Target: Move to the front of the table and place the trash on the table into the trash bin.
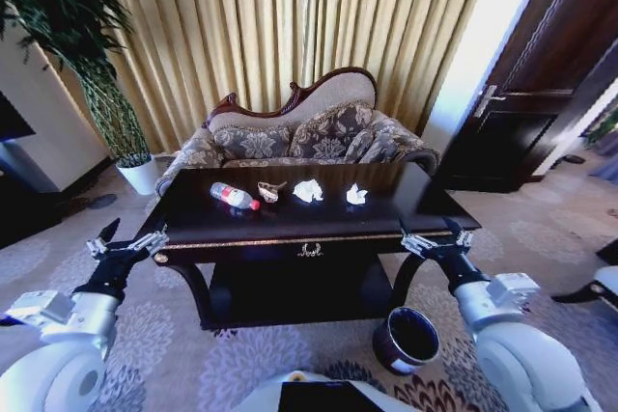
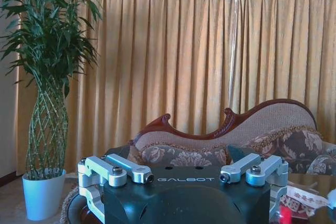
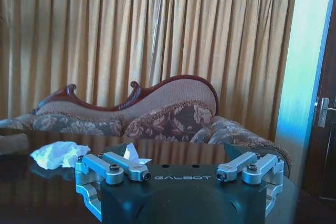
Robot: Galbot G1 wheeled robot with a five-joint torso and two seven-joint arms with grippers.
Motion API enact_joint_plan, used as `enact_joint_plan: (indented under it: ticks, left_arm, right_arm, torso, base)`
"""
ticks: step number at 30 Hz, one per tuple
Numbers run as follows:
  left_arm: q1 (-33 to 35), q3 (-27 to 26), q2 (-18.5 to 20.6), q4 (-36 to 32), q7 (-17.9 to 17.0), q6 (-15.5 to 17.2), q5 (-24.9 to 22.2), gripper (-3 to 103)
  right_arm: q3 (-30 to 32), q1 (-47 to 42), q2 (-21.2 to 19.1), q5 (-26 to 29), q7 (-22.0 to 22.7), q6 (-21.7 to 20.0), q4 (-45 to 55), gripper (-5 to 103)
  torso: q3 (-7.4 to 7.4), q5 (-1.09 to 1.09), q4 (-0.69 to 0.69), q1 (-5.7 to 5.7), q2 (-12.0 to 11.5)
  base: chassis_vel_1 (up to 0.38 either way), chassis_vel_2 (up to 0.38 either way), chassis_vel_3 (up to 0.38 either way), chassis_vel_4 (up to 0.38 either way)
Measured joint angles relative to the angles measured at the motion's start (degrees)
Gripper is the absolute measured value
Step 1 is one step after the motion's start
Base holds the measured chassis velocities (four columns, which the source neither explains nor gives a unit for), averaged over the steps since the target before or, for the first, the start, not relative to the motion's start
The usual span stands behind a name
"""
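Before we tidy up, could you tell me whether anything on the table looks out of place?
Yes: a plastic bottle lies on its side on the table, with a tan wrapper and two crumpled tissues in a row beside it. Nothing looks spilled.

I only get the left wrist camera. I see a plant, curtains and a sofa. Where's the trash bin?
Observer: The trash bin sits on the carpet, below the front right corner of the table.
Operator: How much trash is on top?
Observer: Four pieces in a row: a bottle, a tan wrapper, a white tissue and a second tissue.
Operator: What's the right gripper doing?
Observer: The right gripper hangs open and empty at the table's front edge.
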Motion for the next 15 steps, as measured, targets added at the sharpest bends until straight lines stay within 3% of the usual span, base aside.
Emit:
enact_joint_plan:
  ticks: [8,15]
  left_arm:
    - [0.8,-0.8,-0.5,0.0,0.0,-0.6,0.0,100]
    - [2.2,-1.3,-1.2,0.0,0.8,-1.2,0.4,100]
  right_arm:
    - [-1.1,1.0,-0.4,1.6,0.1,-1.9,0.0,100]
    - [-1.7,4.8,-5.1,10.0,1.4,-2.1,-1.7,100]
  torso:
    - [-0.01,0.00,0.02,-0.02,0.0]
    - [0.00,0.00,0.02,-0.03,0.0]
  base:
    - [-0.030,0.036,0.022,-0.031]
    - [0.000,0.000,0.000,0.000]
